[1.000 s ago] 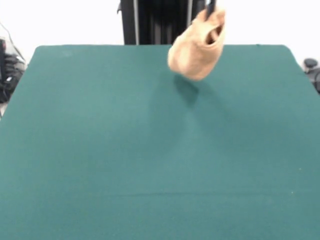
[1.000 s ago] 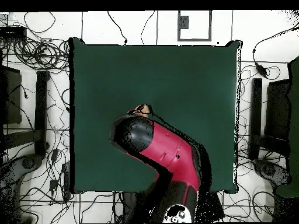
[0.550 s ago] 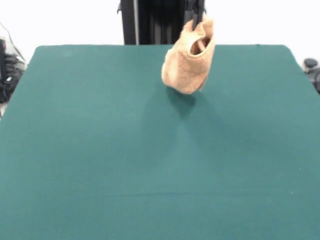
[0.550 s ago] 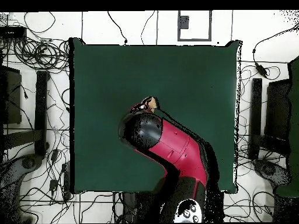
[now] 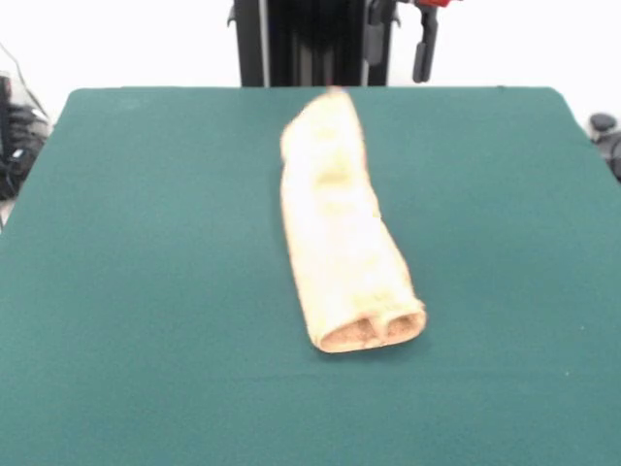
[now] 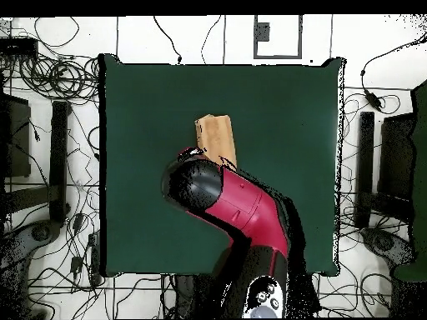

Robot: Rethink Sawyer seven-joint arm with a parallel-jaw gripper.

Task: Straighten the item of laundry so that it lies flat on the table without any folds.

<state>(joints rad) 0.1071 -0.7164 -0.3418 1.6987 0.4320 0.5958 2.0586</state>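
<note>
Orange-tan terry towel (image 5: 344, 243), just one, lies rolled lengthwise on the dark green cloth-topped table (image 5: 146, 243), its far end below the black gripper (image 5: 424, 47), whose finger spread I cannot tell.

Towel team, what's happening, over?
Tool up at far edge, grip unclear. Towel stretched long on the table, still doubled lengthwise. Nothing in the way.

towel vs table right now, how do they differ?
Colour: the towel is orange-tan, the table dark green.
Size: the towel covers only a narrow strip near the middle; the table is far bigger.
Shape: the towel is doubled into a long band, with two rolled folds showing at its near end; the table top is flat.
Both look cloth-like.
</note>
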